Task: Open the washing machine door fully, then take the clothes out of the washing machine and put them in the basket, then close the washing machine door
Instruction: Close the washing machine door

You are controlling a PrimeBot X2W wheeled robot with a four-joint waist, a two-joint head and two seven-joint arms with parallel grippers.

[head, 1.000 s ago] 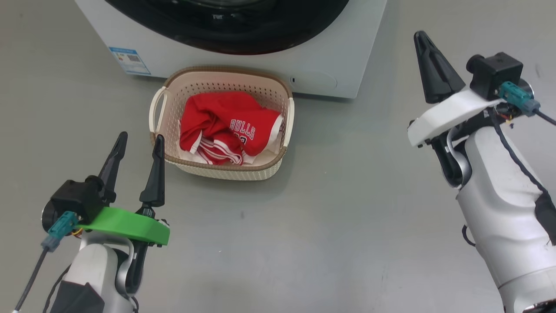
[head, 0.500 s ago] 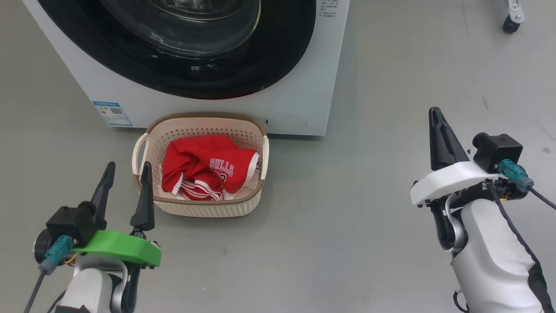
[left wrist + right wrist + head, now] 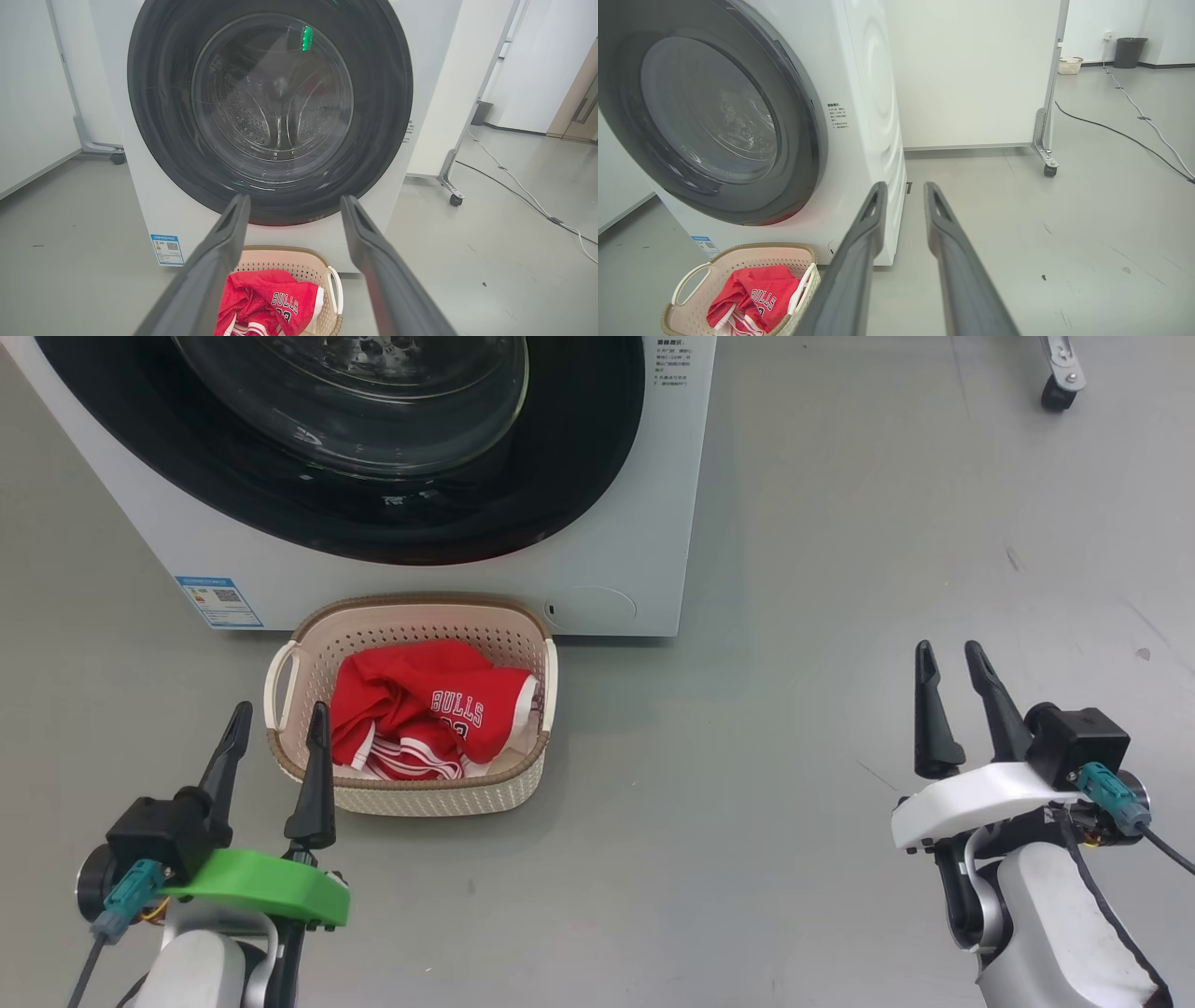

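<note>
Both pincers empty, jersey in the basket, door shut.

I had the left pincer [image 3: 282, 709] spread wide and holding nothing. The basket [image 3: 411, 605] sat on the floor [image 3: 747, 803] just ahead of it and slightly to its right, against the foot of the washer [image 3: 658, 569]. The jersey [image 3: 420, 705] lay crumpled inside, lettering up. The door [image 3: 579, 476] lay flush against the washer, straight ahead of the left pincer. The right pincer [image 3: 948, 649] was parted by a narrow gap, empty, with the basket well off to its left.
</note>
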